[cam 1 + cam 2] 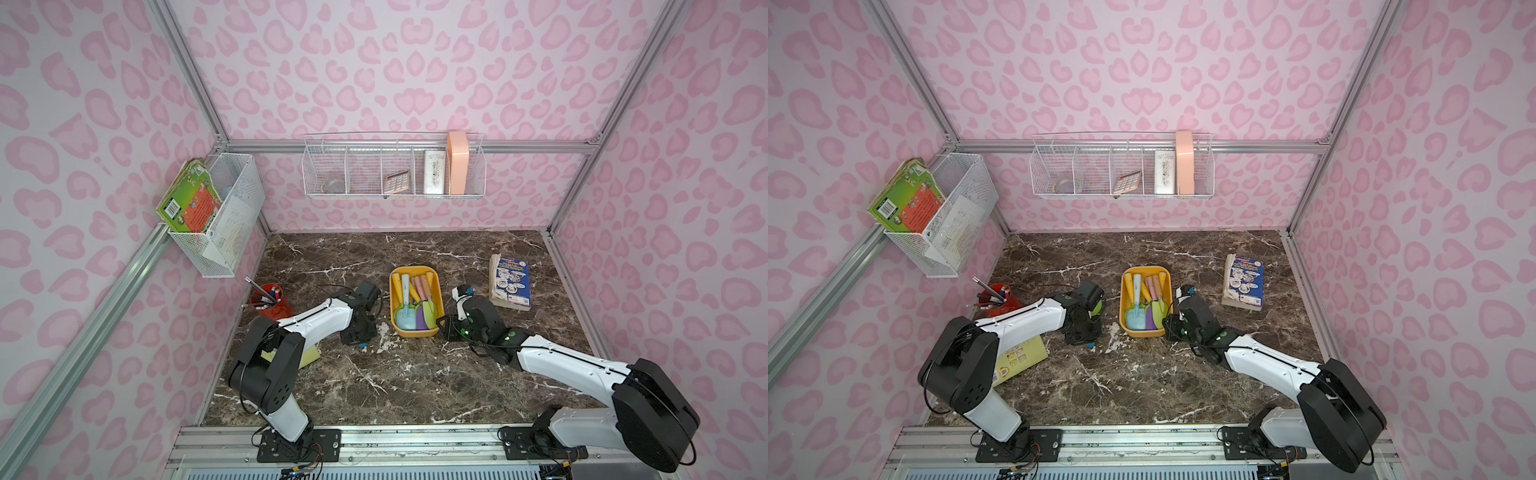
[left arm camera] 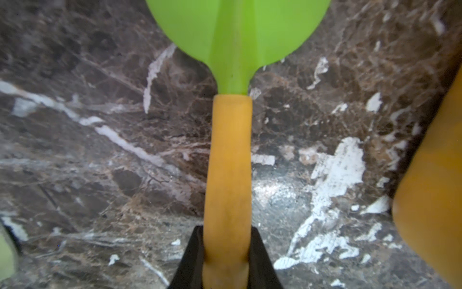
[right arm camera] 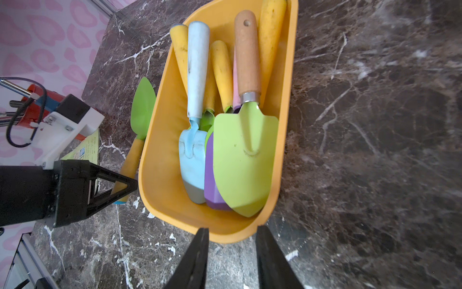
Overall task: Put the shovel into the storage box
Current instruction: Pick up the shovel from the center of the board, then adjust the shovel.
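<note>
Left claw (image 2: 226, 229) clenched on the yellow handle of the green shovel (image 2: 227, 155), 2 fingers pinching near the handle's end. Shovel is outside the storage box (image 3: 160, 175), just beside its long wall and parallel to it, low at the marble table (image 1: 374, 386); can't tell if it's touching. Right claw (image 3: 231, 229) released, jaws apart at the box's near end, gripping nothing. Other shovels (image 3: 245, 155) piled in the box.

No legible txt. Print on blue book (image 1: 512, 286), green book (image 1: 189, 199), yellow booklet (image 1: 1021, 359) too blurry to read.
</note>
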Robot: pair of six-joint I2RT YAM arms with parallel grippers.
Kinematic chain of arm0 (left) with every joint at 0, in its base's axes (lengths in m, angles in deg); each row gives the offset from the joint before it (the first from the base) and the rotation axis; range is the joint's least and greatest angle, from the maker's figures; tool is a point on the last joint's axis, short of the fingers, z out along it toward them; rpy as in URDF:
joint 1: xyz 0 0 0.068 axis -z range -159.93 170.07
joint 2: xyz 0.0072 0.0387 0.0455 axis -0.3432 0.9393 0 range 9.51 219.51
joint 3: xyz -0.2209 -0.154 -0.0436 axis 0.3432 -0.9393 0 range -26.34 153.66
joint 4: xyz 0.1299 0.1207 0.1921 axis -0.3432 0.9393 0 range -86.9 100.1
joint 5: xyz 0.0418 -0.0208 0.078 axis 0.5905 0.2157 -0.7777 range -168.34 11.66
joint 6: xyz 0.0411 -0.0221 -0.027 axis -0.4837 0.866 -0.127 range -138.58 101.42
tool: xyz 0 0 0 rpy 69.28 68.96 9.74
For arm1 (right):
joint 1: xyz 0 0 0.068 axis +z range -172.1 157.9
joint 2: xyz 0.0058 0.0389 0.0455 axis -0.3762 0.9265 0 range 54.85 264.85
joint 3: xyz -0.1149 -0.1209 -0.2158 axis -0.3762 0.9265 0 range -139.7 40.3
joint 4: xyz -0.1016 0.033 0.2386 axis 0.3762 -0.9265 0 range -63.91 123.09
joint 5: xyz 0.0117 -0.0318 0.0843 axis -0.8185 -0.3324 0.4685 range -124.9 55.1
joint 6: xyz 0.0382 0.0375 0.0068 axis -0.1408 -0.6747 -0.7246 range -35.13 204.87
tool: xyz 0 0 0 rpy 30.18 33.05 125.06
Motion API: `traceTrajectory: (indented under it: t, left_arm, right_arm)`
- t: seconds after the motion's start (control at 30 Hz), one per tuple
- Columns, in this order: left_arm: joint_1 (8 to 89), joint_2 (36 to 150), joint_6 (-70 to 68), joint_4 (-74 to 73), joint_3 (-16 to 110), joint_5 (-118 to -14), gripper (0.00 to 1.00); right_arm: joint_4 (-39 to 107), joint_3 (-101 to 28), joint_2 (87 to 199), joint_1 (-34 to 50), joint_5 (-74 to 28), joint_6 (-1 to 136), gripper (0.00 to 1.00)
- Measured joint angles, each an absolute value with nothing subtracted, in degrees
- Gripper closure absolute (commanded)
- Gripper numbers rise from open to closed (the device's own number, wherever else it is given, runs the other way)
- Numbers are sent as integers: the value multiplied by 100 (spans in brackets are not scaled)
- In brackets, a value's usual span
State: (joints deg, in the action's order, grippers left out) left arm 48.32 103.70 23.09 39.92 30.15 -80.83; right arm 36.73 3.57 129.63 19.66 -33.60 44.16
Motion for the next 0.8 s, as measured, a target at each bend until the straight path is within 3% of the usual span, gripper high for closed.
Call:
traceTrajectory:
  t: [0.07, 0.17, 0.23, 0.5, 0.8]
  left_arm:
    - [4850, 10208, 2250, 4062, 2995, -8111, 100]
    - [4889, 9833, 2125, 4259, 2989, -8216, 100]
    - [4948, 9487, 1972, 4477, 3028, -8240, 100]
    - [5343, 8239, 932, 5205, 3470, -8041, 100]
    - [6025, 7977, -242, 5513, 3754, -7219, 100]
  right_arm:
    - [3671, 353, 12965, 1966, -3334, 4416, 64]
    - [3686, 276, 12943, 1961, -3205, 4433, 50]
    - [3782, 230, 12884, 1944, -3025, 4490, 46]
    - [4665, 226, 12795, 1410, -1546, 4438, 43]
    - [5316, -43, 13007, 1244, -59, 4256, 42]
